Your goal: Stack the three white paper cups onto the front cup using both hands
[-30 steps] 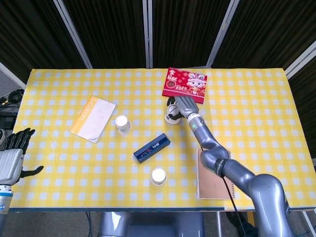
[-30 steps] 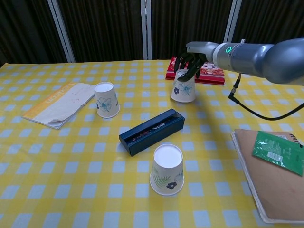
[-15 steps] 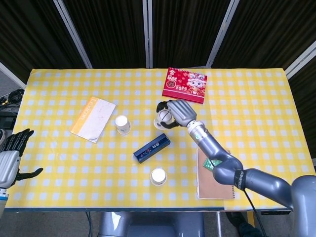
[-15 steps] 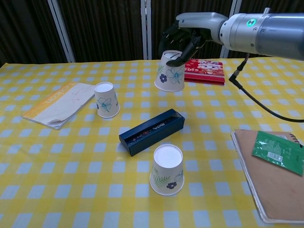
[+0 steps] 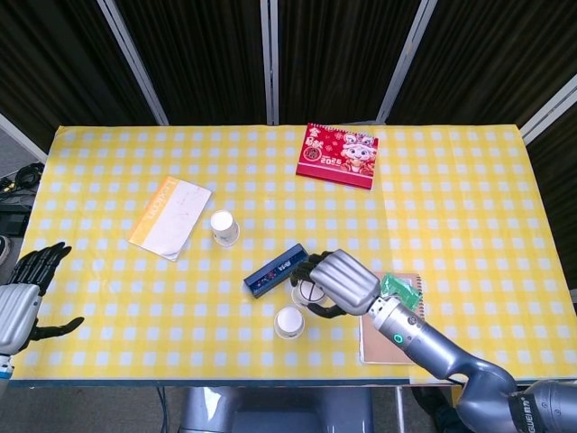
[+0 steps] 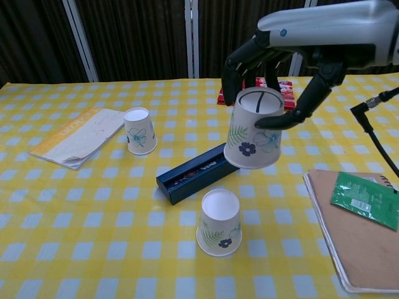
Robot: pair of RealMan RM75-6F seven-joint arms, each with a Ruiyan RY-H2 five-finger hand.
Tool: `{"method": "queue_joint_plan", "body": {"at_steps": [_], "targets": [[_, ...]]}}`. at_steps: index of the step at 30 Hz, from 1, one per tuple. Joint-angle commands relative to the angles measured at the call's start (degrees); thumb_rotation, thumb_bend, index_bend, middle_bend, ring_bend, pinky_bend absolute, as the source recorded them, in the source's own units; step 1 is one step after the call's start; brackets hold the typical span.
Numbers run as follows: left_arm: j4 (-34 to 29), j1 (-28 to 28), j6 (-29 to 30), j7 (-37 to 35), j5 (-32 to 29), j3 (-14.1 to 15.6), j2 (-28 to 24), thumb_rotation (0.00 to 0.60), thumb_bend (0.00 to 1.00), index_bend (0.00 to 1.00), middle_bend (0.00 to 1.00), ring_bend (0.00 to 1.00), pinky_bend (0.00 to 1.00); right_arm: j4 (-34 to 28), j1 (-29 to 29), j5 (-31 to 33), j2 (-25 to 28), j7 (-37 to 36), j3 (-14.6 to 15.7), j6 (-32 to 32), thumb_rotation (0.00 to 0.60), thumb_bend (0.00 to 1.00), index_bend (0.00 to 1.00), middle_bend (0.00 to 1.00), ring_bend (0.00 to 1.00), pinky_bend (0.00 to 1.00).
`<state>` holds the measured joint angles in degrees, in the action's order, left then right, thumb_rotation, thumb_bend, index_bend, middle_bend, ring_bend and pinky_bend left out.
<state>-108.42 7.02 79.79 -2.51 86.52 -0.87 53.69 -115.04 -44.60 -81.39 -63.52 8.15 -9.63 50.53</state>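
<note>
1. On the yellow checked worktop point(image 5: 469, 207) lie a red desk calendar, a white booklet point(image 5: 170, 216), a brown notebook point(image 6: 355, 233) with a green packet point(image 6: 365, 199) on it, and a dark blue box point(image 6: 199, 172).
2. At the near right, the right hand point(image 6: 280, 75) hangs above the worktop, its fingers curved around an upside-down white paper cup point(image 6: 254, 136), which it holds from the closed top.
3. The carried cup is tilted a little, its open mouth down; the front cup point(image 6: 219, 222), also upside-down, stands below it, slightly nearer and to the left.
4. I judge that the coming move is to bring this cup over the front cup and lower it straight.
5. The third cup point(image 6: 139, 130) stands near the booklet, closer to the left hand point(image 5: 22, 302), which waits at the worktop's edge, fingers apart and holding nothing.
</note>
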Motion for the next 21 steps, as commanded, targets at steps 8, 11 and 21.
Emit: {"method": "queue_joint_plan", "body": {"at_steps": [8, 11, 21], "targets": [[-0.4, -0.7, 1.4, 0.3, 2.3, 0.9, 0.2, 0.6, 0.0, 0.0, 0.0, 0.0, 0.0, 0.1, 0.0, -3.3, -2.3, 1.7, 3.2, -1.3, 0.6, 0.29, 0.43, 0.46, 0.39, 0.5], [-0.4, -0.6, 1.2, 0.5, 2.1, 0.9, 0.3, 0.6, 0.0, 0.0, 0.0, 0.0, 0.0, 0.3, -0.6, -2.1, -3.7, 2.9, 2.7, -1.6, 0.6, 0.29, 0.43, 0.46, 0.39, 0.5], [0.1, -0.2, 0.8, 0.0, 1.4, 0.6, 0.4, 0.6, 0.0, 0.0, 0.0, 0.0, 0.0, 1.8, -1.9, 3.1, -7.6, 6.1, 2.7, -2.9, 0.6, 0.29, 0.43, 0.46, 0.39, 0.5]]}}
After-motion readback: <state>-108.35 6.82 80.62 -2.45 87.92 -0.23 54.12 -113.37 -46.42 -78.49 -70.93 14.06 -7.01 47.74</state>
